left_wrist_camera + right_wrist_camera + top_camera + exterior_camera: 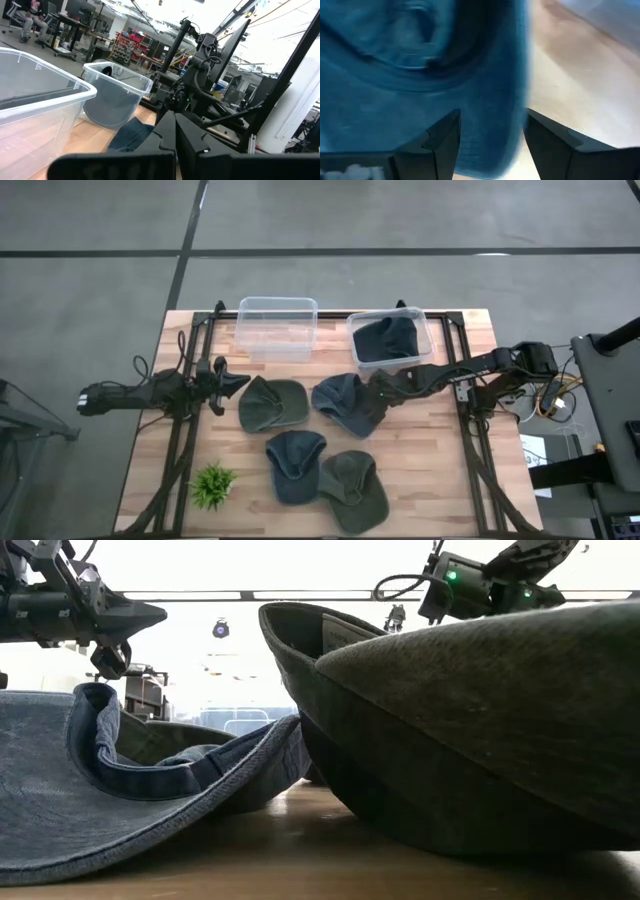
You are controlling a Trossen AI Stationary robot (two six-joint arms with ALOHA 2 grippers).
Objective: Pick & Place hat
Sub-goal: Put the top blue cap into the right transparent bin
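Note:
Several hats lie on the wooden table: a green one [272, 403], a blue-grey one [345, 402], a blue one [295, 463] and another green one [355, 488]. A dark hat [385, 340] sits in the right clear bin [428, 330]. My right gripper [385, 385] slants down over the blue-grey hat's right edge. In the right wrist view it is open [490, 137], its fingers on either side of that hat's edge [505, 100] without touching it. My left gripper [235, 383] waits level and shut at the table's left, just left of the green hat.
An empty clear bin [277, 325] stands at the far edge, left of the bin with the hat. A small green plant [212, 485] is at the near left corner. In the low view two hats [480, 730] [150, 790] fill the foreground.

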